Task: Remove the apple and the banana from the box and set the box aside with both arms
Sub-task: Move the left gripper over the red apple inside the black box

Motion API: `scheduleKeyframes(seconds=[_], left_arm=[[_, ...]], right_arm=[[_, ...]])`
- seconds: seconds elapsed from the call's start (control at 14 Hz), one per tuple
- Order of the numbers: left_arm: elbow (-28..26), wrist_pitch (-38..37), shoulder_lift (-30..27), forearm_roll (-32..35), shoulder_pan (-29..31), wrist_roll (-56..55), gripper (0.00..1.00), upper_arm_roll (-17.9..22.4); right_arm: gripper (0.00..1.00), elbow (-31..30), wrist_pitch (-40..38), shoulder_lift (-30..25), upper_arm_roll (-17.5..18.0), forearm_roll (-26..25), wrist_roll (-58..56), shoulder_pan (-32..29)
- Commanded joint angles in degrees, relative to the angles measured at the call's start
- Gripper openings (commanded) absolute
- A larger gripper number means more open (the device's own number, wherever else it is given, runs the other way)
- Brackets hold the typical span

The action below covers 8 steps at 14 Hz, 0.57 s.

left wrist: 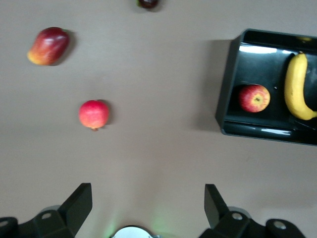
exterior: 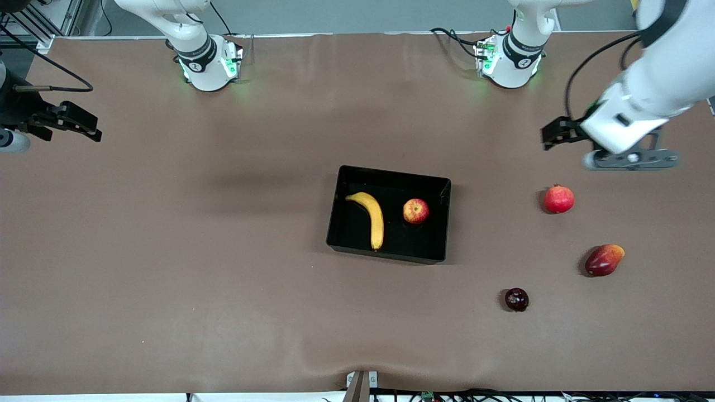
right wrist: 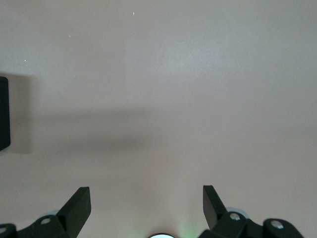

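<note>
The black box (exterior: 391, 174) sits in the middle of the table. Inside it lie the yellow banana (exterior: 373, 219) and, beside it toward the left arm's end, the small red apple (exterior: 416, 211). The left wrist view shows the same box (left wrist: 225, 101) with the apple (left wrist: 254, 97) and banana (left wrist: 295, 87) in it. My left gripper (exterior: 553, 135) hangs open and empty over bare table at the left arm's end, apart from the box; its own view shows the left gripper (left wrist: 148, 198) the same way. My right gripper (exterior: 89, 127) is open over the right arm's end; the right gripper (right wrist: 147, 198) holds nothing.
A red pomegranate (exterior: 559, 199), a red-and-yellow oval fruit (exterior: 604, 259) and a dark plum (exterior: 516, 299) lie loose on the table toward the left arm's end. The arm bases (exterior: 209, 61) (exterior: 511, 58) stand along the edge farthest from the front camera.
</note>
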Motion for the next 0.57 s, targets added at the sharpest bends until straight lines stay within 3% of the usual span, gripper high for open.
scheduleKeyframes(seconds=[0.0, 0.29, 0.5], left_arm=[[0.4, 1.8, 1.9, -0.4, 0.2, -1.7, 1.00, -4.1], [-2.3, 6.8, 4.2, -0.2, 0.0, -7.5, 1.00, -9.8], [-6.0, 12.5, 5.2, 0.0, -1.1, -11.4, 1.00, -11.9]], right_arm=[[1.00, 1.0, -0.4, 0.4, 0.3, -0.9, 0.0, -0.1], [1.00, 0.9, -0.4, 0.5, 0.3, -0.9, 0.0, 0.0], [1.00, 0.9, -0.4, 0.5, 0.3, -0.9, 0.0, 0.0]])
